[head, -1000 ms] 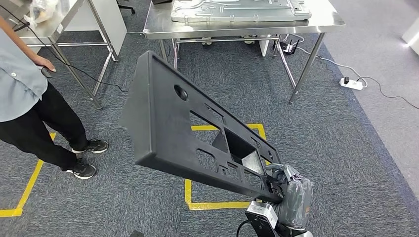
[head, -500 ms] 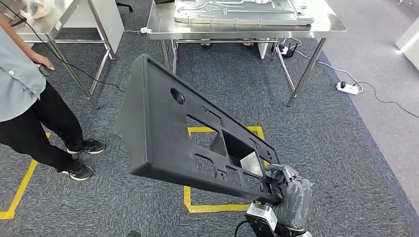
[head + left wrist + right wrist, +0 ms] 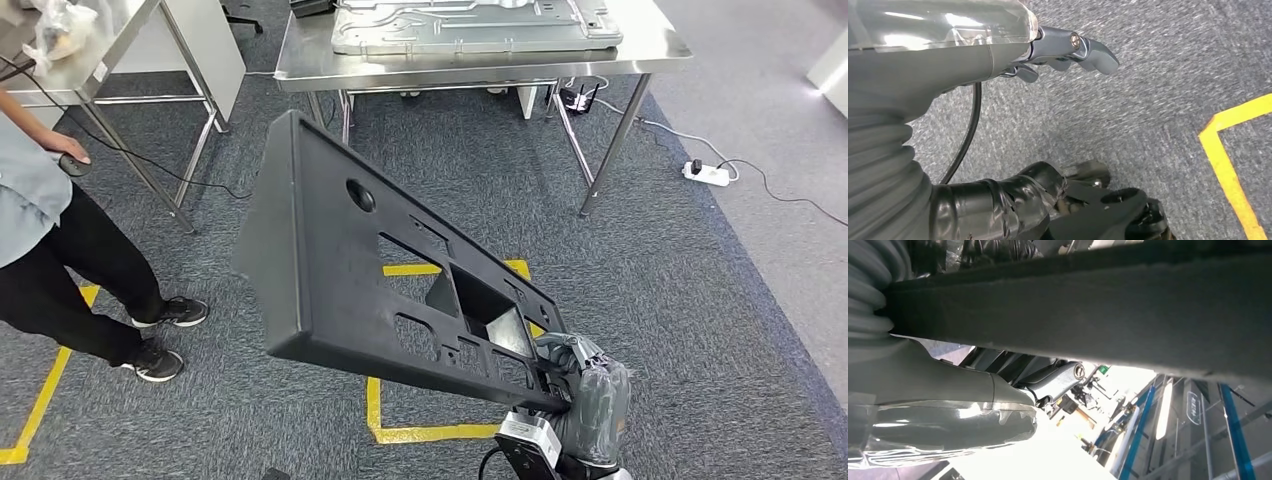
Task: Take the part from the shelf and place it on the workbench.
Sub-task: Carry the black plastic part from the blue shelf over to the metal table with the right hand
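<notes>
A long black plastic panel (image 3: 360, 270) with several cut-outs slants up and to the left in the head view. My right hand (image 3: 585, 395) grips its lower right end, fingers hooked over the edge. In the right wrist view the panel's dark edge (image 3: 1088, 305) runs across the picture, with my right hand (image 3: 998, 395) wrapped around it. My left hand (image 3: 1013, 55) hangs above the grey carpet, holding nothing, its fingers curled in a little. The steel workbench (image 3: 650, 45) stands ahead with a flat grey metal panel (image 3: 470, 22) lying on it.
A person (image 3: 50, 240) in a grey shirt and black trousers stands at the left, beside a second steel table (image 3: 100, 50). Yellow floor tape (image 3: 420, 432) marks a box on the carpet. A power strip (image 3: 708, 172) and cables lie at the right.
The view has barely shifted: the workbench and the floor tape sit a little further left and the person is slightly nearer the left edge. The panel stays in my right hand.
</notes>
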Available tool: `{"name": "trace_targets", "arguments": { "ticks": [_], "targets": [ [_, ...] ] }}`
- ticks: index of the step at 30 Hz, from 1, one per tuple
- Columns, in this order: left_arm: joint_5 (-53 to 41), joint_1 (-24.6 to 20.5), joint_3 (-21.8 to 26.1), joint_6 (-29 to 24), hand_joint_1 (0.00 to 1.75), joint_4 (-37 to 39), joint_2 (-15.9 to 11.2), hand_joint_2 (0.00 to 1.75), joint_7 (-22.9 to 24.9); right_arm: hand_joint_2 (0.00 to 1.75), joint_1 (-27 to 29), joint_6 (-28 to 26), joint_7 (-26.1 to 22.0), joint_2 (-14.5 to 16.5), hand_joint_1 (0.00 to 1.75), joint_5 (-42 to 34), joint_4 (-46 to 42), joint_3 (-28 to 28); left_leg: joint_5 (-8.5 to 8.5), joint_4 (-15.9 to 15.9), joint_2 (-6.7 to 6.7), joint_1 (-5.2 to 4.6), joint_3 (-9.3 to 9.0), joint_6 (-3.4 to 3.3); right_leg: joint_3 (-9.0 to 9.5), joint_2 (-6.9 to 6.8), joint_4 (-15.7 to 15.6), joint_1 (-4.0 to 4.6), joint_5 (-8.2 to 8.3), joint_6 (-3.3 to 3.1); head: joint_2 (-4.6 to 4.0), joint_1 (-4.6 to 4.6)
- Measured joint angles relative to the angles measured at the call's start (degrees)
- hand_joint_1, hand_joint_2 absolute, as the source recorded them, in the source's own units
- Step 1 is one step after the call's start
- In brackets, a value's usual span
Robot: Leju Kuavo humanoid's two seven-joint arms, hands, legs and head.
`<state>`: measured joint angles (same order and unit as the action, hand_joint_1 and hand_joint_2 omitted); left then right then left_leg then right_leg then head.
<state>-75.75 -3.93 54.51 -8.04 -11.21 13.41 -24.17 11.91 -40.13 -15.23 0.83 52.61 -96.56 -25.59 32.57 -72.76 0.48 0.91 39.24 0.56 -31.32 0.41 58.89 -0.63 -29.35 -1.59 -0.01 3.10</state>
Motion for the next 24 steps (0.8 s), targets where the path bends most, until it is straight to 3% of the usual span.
{"name": "trace_targets", "arguments": {
  "ticks": [2,3,6,9,11,13,14,15,17,19,24],
  "targets": [
    [0.0,0.0,0.0,0.0,0.0,0.0,-0.1,1.75,0.0,1.75,0.0,0.0,0.0,0.0,1.71,0.0,0.0,0.0,-4.95,7.3,-0.06,-0.26,-2.47,-0.78,0.94,0.19,0.0,0.1,-0.71,0.15,0.01,0.04],
    [0.0,0.0,0.0,0.0,0.0,0.0,-0.2,1.75,0.0,1.75,0.0,0.0,0.0,0.0,1.71,0.0,0.0,0.0,-6.18,10.5,-0.09,-0.48,-3.78,-1.16,1.15,0.25,0.0,0.17,-1.06,0.39,0.01,0.02],
    [0.0,-0.2,0.0,0.0,0.0,0.0,-0.3,1.75,0.0,1.75,-0.1,0.0,0.0,0.0,1.71,0.0,0.0,0.0,-5.74,13.5,-0.13,-1.02,-5.12,-1.73,1.16,0.24,-0.2,0.1,-1.56,1.37,0.0,-0.03],
    [0.0,0.0,0.0,0.0,0.0,0.0,-0.3,1.75,0.0,1.75,0.0,0.0,-0.1,0.0,1.71,0.1,-0.1,0.0,-5.76,14.9,-0.22,-0.48,-6.39,-2.42,1.49,-0.01,0.5,0.17,-2.43,2.18,0.01,-0.01],
    [0.0,-0.1,0.0,0.0,0.0,0.0,-0.3,1.75,0.0,1.75,-0.1,0.0,-0.2,0.0,1.71,0.2,-0.2,0.0,-5.56,15.6,-0.21,-0.26,-7.42,-2.89,-1.32,-0.13,6.2,-0.02,-5.01,2.55,0.0,0.03],
    [0.0,-0.2,0.0,0.1,0.0,0.0,-0.3,1.75,0.0,1.75,0.0,0.0,-0.3,0.0,1.71,0.2,-0.2,0.0,-4.97,15.6,-0.18,-0.28,-8.02,-3.05,-6.22,-0.13,13.7,-0.24,-7.38,2.97,-0.01,0.02],
    [0.0,-0.1,0.0,0.1,0.0,0.0,-0.3,1.75,0.0,1.75,0.1,0.0,-0.3,0.0,1.71,0.2,-0.1,0.0,-4.6,15.6,-0.19,-0.28,-8.4,-2.98,-7.9,-0.14,15.5,-0.33,-7.04,3.15,0.0,0.02],
    [0.0,0.0,0.0,0.1,0.0,0.0,-0.3,1.75,0.0,1.75,0.1,0.0,-0.3,0.0,1.71,0.2,-0.1,0.0,-4.21,15.6,-0.21,-0.27,-8.89,-2.86,-8.52,-0.16,15.2,-0.44,-5.54,3.28,0.0,0.02],
    [0.0,0.1,0.0,0.1,0.0,0.0,-0.3,1.75,0.0,1.75,0.1,0.0,-0.3,0.0,1.71,0.1,-0.1,0.0,-3.2,15.6,-0.27,-0.2,-10.12,-2.48,-6.43,-0.31,8.5,-0.68,-0.17,3.32,0.01,0.03],
    [0.0,0.0,0.0,0.1,0.0,0.0,-0.2,1.75,0.0,1.75,0.1,0.0,-0.4,0.0,1.71,0.1,-0.1,0.0,-2.3,15.5,-0.34,-0.32,-10.84,-1.91,-3.83,-0.48,2.3,-0.55,2.69,3.08,0.01,0.06],
    [0.0,-0.3,0.0,0.1,0.0,0.0,-0.3,1.75,-0.1,1.75,0.1,0.0,-0.4,0.0,1.71,0.0,0.0,0.1,-0.8,14.7,-0.18,-0.28,-11.07,-0.37,-2.66,-0.24,0.5,-0.31,1.75,1.25,0.01,0.09]
  ]
}}
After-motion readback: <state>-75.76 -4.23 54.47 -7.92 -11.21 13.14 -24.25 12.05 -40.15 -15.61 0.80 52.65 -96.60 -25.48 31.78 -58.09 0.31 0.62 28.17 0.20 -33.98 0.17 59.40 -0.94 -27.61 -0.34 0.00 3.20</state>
